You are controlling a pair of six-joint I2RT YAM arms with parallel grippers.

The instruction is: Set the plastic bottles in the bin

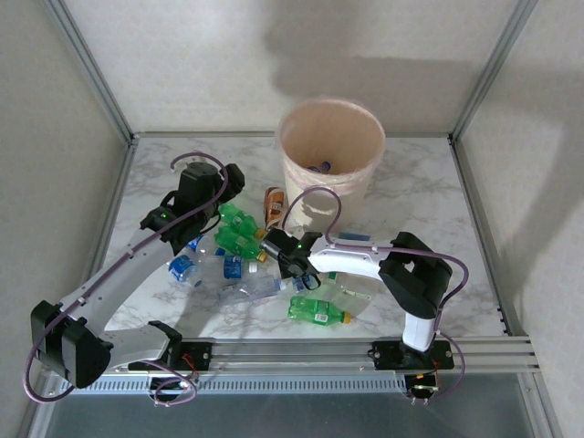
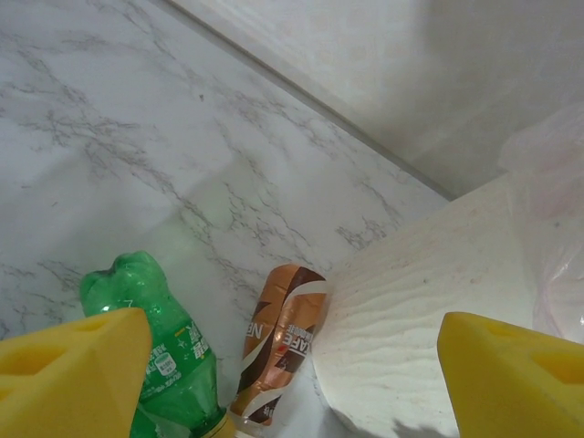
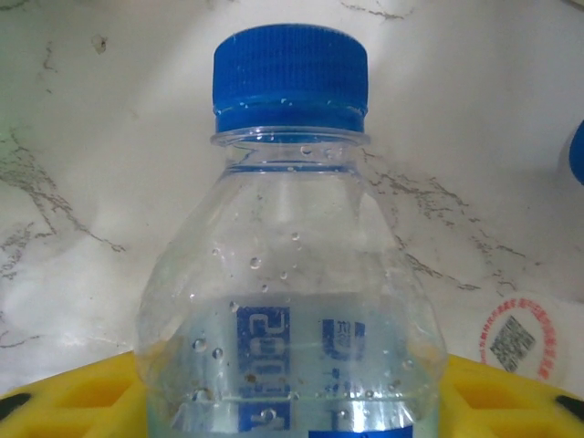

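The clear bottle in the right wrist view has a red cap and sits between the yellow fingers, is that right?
Not quite. The cap is blue, not red; the right wrist view shows it. The clear bottle does sit between the yellow fingers.

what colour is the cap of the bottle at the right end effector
Blue; the cap shows best in the right wrist view.

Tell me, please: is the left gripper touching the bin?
Apart. The top view shows a strip of bare table between the left gripper and the bin.
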